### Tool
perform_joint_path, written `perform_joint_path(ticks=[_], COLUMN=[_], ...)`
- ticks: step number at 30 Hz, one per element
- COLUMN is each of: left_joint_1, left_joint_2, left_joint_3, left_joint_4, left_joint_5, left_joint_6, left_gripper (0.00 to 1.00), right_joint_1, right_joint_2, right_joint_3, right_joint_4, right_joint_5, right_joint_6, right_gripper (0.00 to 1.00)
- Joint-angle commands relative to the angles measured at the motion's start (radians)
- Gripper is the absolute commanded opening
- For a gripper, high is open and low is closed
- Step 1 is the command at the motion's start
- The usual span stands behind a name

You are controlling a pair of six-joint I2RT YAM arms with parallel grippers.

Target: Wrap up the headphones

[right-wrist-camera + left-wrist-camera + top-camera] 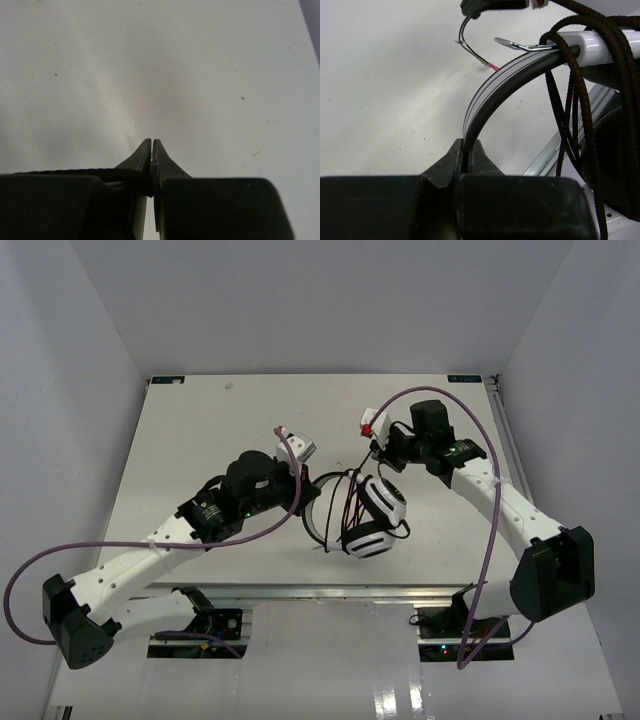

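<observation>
Left gripper [467,146]: jaws clamped on the headband [505,75], pinching the thin black band edge-on at the tips. The band arcs up and to the right from the tips to a white slider [592,45] with a metal clip [520,46] at its end.

Right gripper [151,142]: jaws pressed together and pinching the cable. In the right wrist view the braided cord comes in from the left and ends in the slit between the fingers, behind the tips. The tips themselves are nearly touching, with bare table in front of them.

Headphones [375,520]: near-centre of the table [200,430], between the two grippers. The band is on the left-arm side. The two earcups [385,500] are on the right-arm side, one just nearer the bases than the other, white rings showing. Can't tell if the cups rest on the table or hang off it.

Cable [620,37]: dark braid, several turns wound round the white slider. More strands hang down in loose loops beside the band and in front of the dark cup. In the top view the loops cross the gap inside the band, and one strand runs up toward the right gripper.

The right gripper sits just beyond the headphones, farther from the bases. The left gripper is at the band's outer curve.
</observation>
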Motion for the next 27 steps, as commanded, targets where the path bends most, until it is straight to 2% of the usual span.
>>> perform_joint_path(ticks=[1,6,9,17,21,27], left_joint_1=[-0.007,-0.007,-0.007,-0.007,-0.007,-0.007], left_joint_2=[-0.082,-0.063,-0.017,0.081,0.121,0.154], left_joint_3=[0.119,0.199,0.281,0.465,0.520,0.552], left_joint_4=[0.105,0.185,0.220,0.242,0.244,0.247], left_joint_5=[-0.018,-0.060,-0.085,-0.154,-0.179,-0.194], left_joint_6=[-0.041,-0.039,-0.036,-0.033,-0.029,-0.042], left_gripper=[0.00,0.00,0.00,0.00,0.00,0.00], right_joint_1=[-0.096,-0.108,-0.108,-0.100,-0.089,-0.076], right_joint_2=[0.026,0.045,0.055,0.049,0.013,-0.029], right_joint_3=[-0.016,-0.078,-0.107,-0.208,-0.282,-0.329], right_joint_4=[0.070,0.226,0.366,0.625,0.741,0.785], right_joint_5=[-0.346,-0.668,-0.776,-0.880,-0.911,-0.920], right_joint_6=[0.167,0.372,0.511,0.710,0.796,0.817], right_gripper=[0.11,0.15,0.15,0.19,0.24,0.27])
